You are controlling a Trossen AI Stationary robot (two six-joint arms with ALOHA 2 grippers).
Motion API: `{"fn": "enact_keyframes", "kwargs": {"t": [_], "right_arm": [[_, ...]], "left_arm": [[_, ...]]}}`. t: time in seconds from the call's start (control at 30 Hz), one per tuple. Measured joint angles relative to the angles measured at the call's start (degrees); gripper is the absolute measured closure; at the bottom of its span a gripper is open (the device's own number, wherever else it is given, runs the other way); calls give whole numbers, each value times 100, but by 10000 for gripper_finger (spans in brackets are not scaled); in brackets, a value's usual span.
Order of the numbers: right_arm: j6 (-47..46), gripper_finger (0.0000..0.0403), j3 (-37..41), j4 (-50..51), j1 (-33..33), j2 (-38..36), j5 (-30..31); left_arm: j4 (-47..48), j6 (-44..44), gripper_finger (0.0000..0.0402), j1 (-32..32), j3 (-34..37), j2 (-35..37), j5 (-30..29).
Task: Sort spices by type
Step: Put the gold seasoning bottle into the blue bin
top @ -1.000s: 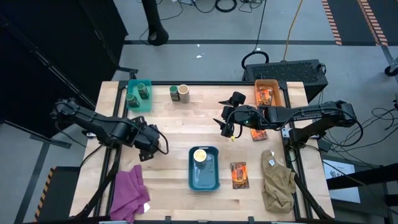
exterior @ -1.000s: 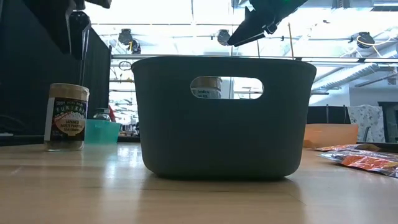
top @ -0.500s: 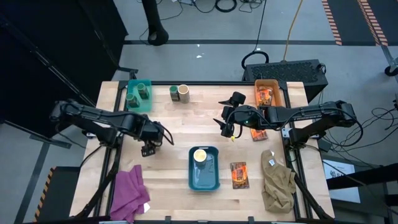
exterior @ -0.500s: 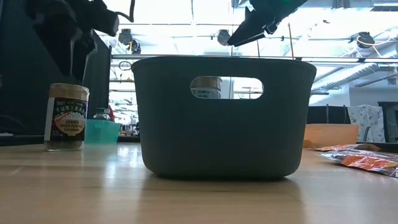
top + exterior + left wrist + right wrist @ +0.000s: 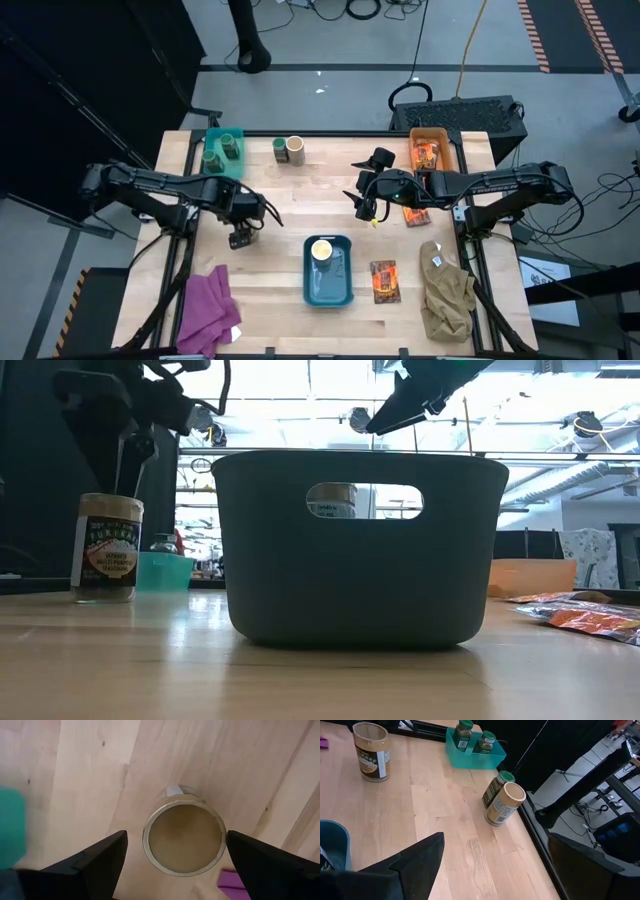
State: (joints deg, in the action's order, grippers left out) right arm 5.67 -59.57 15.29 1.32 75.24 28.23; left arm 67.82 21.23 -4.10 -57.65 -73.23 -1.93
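The blue bin is sitting near the front middle of the tabletop, its long axis running front to back, and a cream-topped jar is standing upright in its far end. Just right of the bin, a flat orange-and-black packet is lying with its long side front to back. Left of the bin, the purple cloth is lying at the front edge; right of the packet, the khaki cloth is lying crumpled.

Beyond the bin to the left, the left end effector is hanging directly over an upright cream-topped jar, fingers spread wide on either side and gripping nothing. This jar is showing a round tan top and a printed label.

Beyond the bin to the right, the right end effector is hovering with fingers fully apart and empty; another packet is lying under its arm.

At the far edge, left of the bin, a teal tray is holding two upright green jars. Beside it, a green jar and a cream-topped jar are standing touching. On the far right, an orange tray is holding a packet.
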Motion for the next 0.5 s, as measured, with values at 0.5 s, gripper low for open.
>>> {"fn": "enact_keyframes", "kwargs": {"t": [0.5], "right_arm": [[9,64,0,2,-8,0,-2]], "left_arm": [[12,-71,56,-2,0,0,254]]}}
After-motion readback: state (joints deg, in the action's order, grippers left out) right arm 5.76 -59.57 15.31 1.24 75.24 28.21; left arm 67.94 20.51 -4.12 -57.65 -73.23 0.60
